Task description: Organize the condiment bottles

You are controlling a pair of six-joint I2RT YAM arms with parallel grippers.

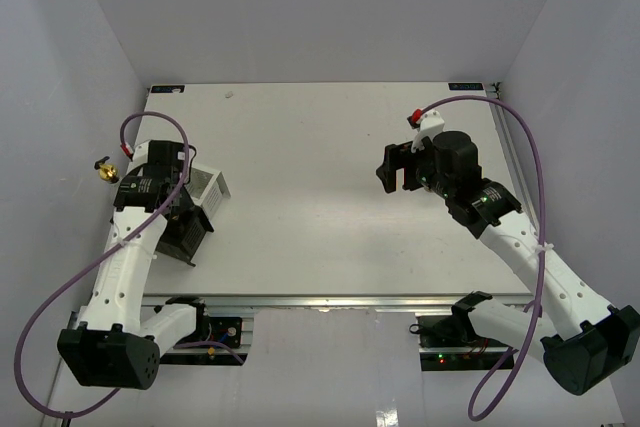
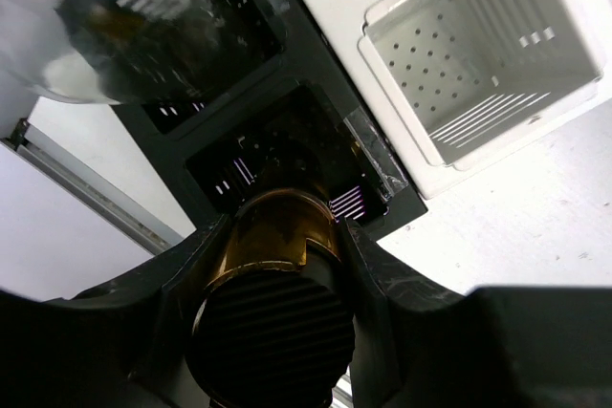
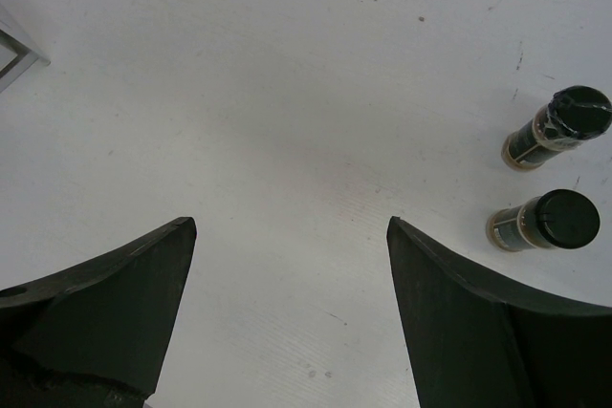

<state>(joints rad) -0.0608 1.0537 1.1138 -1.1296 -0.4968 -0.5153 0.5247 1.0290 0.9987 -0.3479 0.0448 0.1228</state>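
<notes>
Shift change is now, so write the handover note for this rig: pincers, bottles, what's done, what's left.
Left pincer: shut on a dark-capped amber bottle, held at a black compartment of the rack; whether it is seated cannot be told.
Right pincer: open, holding nothing, above the table.
Two black-capped bottles stand apart on the table.
Done: one clear-topped bottle stowed in the rack.
Left: probably release the held bottle into the rack, then fetch the other two.

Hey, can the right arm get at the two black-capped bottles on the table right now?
Probably yes. The right gripper has its jaws wide open and empty; the nearer black-capped bottle and the farther one sit on bare table off to its side, nothing in between.
</notes>
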